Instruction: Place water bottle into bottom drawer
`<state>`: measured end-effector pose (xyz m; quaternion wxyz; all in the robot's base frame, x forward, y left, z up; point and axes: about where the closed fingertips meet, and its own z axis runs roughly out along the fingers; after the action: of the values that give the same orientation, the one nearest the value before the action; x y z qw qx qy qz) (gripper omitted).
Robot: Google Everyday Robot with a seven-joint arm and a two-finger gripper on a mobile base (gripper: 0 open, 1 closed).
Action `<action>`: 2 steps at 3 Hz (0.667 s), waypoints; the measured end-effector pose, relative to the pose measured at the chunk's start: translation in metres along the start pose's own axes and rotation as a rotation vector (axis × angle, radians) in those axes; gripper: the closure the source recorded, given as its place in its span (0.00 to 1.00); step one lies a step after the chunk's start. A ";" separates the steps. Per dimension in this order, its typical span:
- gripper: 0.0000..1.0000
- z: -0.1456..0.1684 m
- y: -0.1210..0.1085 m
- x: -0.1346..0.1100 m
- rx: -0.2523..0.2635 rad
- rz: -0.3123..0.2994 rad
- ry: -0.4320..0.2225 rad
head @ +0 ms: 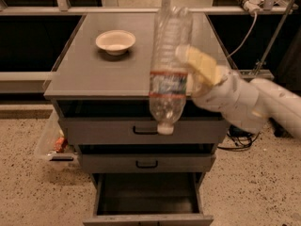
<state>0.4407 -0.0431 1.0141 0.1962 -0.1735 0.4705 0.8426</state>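
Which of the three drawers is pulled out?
The bottom drawer, its dark inside showing; the two above sit pushed in. The gripper, right of centre, holds the water bottle.
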 end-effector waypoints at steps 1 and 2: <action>1.00 -0.019 -0.044 0.042 0.099 0.133 -0.003; 1.00 -0.037 -0.073 0.064 0.254 0.180 0.034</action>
<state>0.4253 -0.0290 0.9126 0.1321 -0.1185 0.5903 0.7874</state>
